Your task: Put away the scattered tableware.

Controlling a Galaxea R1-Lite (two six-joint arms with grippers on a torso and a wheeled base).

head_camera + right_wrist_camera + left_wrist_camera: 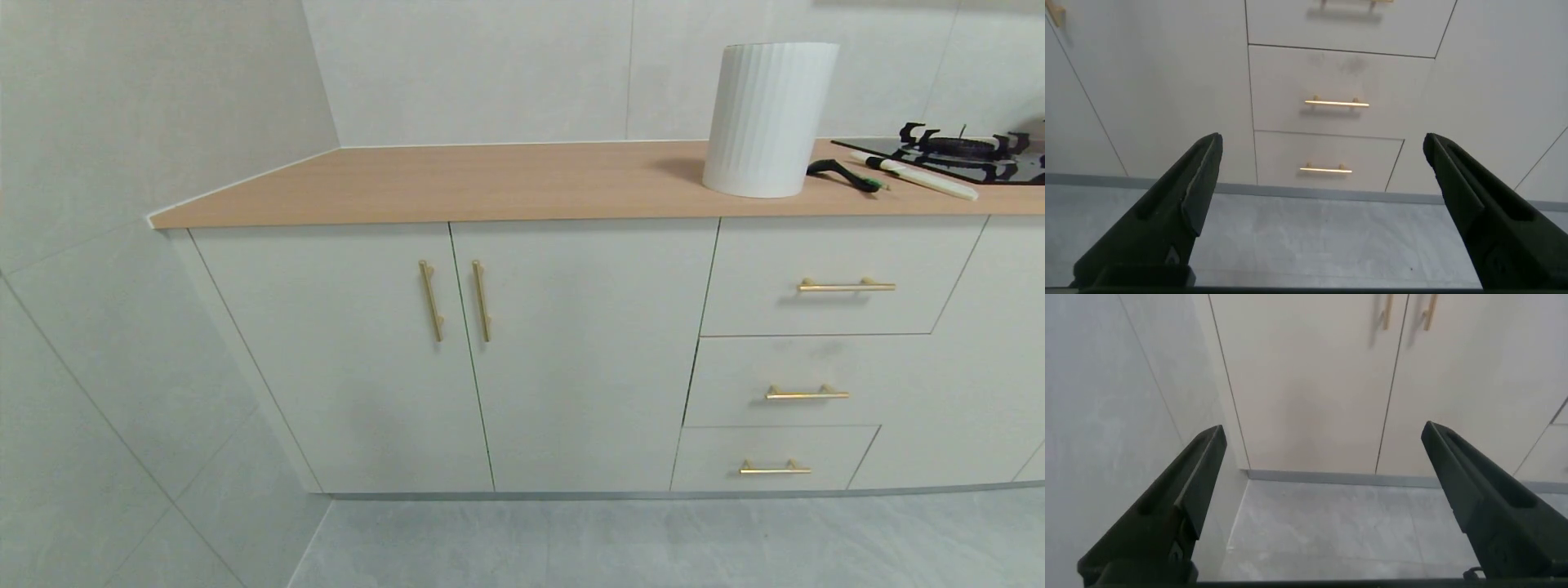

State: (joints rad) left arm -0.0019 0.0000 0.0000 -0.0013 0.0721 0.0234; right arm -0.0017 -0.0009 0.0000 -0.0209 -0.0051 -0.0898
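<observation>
On the wooden countertop [490,184] a tall white ribbed holder [767,118] stands at the right. Right of it lie a black-handled utensil [845,174] and a white-handled utensil [918,177], close to the stove. My left gripper [1323,441] is open, low in front of the double cabinet doors [1315,376], with nothing between its fingers. My right gripper [1323,147] is open too, held low before the drawers [1339,90], and holds nothing.
A black gas stove [967,155] sits at the far right of the counter. Below are two cabinet doors with gold handles [457,300] and three drawers [841,286]. A tiled wall [122,286] closes the left side. Grey floor [653,539] lies in front.
</observation>
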